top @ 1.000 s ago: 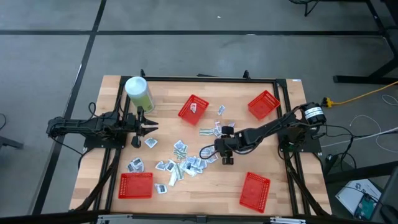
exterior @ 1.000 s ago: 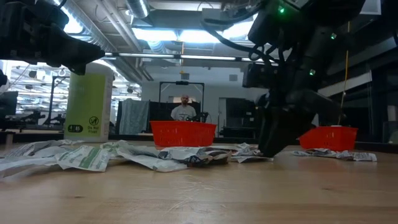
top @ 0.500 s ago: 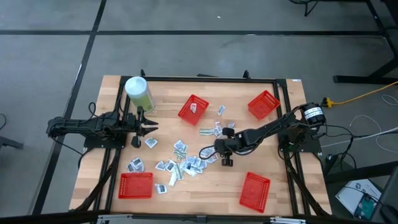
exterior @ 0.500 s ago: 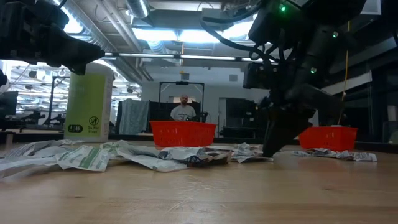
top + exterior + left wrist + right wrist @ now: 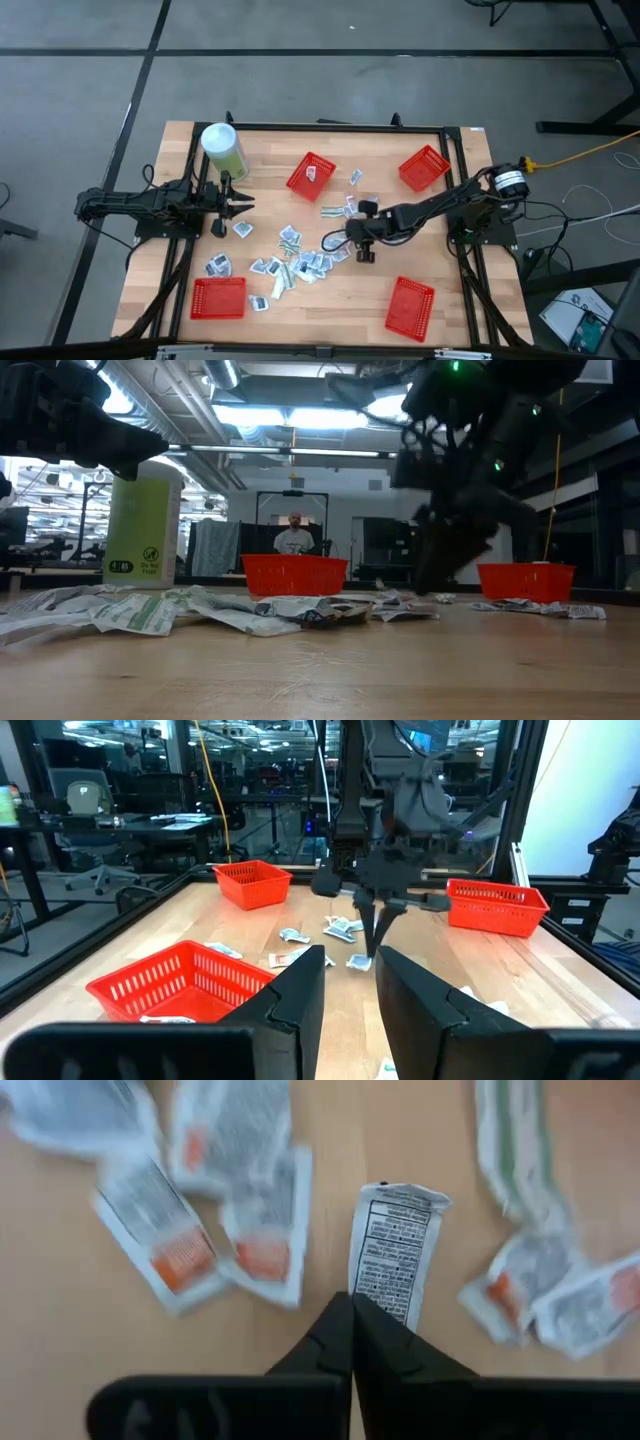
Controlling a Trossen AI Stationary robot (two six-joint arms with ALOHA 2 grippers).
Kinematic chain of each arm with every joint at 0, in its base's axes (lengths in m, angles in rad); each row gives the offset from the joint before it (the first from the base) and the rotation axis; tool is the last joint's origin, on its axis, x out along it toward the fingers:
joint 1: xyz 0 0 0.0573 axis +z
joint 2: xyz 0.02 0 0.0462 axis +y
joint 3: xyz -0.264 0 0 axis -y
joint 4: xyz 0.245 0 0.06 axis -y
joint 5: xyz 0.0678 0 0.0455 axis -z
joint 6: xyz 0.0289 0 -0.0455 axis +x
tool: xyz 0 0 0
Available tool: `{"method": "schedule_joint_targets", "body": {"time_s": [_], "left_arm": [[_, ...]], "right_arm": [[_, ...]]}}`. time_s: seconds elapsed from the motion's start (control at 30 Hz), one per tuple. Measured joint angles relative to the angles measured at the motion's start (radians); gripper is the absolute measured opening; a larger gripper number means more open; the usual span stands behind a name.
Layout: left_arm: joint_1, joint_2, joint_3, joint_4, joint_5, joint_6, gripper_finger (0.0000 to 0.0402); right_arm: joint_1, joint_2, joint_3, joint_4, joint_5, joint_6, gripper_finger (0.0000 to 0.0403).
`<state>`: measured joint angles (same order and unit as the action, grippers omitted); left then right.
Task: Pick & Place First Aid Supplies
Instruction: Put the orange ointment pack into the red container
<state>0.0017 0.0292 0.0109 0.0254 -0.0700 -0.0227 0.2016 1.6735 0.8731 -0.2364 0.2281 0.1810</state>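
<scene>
My right pincer [image 5: 349, 231] is pinched shut on one packet [image 5: 392, 1252] at mid-worktop.

From the worktop [image 5: 460, 310] centre, the packet I hold sits about at the middle, lifted just clear of the wood, its printed label face up and its near end caught between my closed fingers [image 5: 335, 1338]. The rest of the packets [image 5: 290, 262] lie scattered toward 8 o'clock, with a few more [image 5: 352, 205] near 12. Red baskets stand at 11 [image 5: 311, 173], 2 [image 5: 424, 166], 5 [image 5: 409, 306] and 7 [image 5: 218, 298], and a pale-green canister [image 5: 222, 148] at 10. My left pincer [image 5: 245, 202] waits at 9 o'clock, fingers [image 5: 300, 1002] partly apart and holding nothing. A person [image 5: 295, 536] stands in the room beyond.
</scene>
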Motion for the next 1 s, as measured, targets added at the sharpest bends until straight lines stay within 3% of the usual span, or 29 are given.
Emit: {"method": "schedule_joint_targets", "body": {"time_s": [1.0], "left_arm": [[0.000, 0.000, 0.000, 0.000, 0.000, 0.000, 0.0088]], "right_arm": [[-0.251, -0.007, 0.004, 0.663, -0.012, -0.348, 0.0004]]}}
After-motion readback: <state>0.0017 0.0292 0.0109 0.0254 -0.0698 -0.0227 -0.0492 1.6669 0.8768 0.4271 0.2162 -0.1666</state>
